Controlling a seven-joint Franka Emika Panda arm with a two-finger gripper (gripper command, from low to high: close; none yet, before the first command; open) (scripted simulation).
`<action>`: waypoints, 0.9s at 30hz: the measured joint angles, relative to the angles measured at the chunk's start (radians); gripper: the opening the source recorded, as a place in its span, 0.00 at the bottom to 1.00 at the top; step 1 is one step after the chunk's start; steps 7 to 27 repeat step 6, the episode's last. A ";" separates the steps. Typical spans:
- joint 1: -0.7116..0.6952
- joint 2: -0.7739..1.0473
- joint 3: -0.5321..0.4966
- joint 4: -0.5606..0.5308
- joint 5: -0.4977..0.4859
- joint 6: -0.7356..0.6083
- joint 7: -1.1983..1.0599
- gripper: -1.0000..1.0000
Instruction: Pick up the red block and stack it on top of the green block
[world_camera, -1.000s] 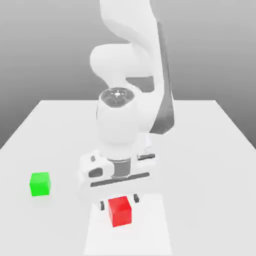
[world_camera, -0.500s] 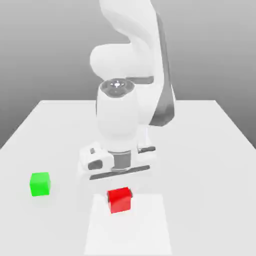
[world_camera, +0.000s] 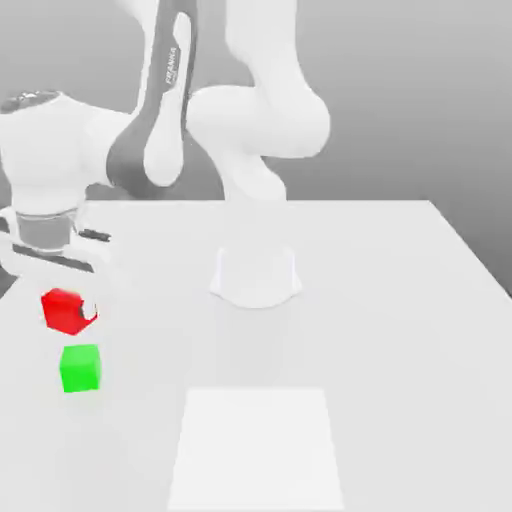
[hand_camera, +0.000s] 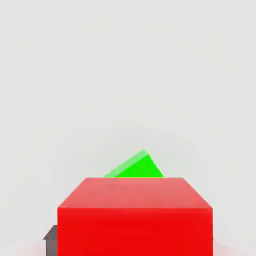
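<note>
There is one red block (world_camera: 67, 311) and one green block (world_camera: 80, 368). The end effector (world_camera: 66, 308) is clamped on the red block, up above the green block on the bench (world_camera: 380, 330).

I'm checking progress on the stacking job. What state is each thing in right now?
red block: lifted off the table, held in the fingers, hanging just above the green block, not yet set on it.
green block: resting flat on the table, nothing on top of it.
gripper: fingers shut on the red block, pointing down.
table: bears the green block.
</note>
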 joint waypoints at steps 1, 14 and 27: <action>-0.004 0.036 0.011 0.001 0.035 0.032 -0.025 0.00; -0.020 0.108 0.044 0.005 0.114 0.097 -0.081 1.00; -0.020 0.108 0.044 0.005 0.114 0.097 -0.081 1.00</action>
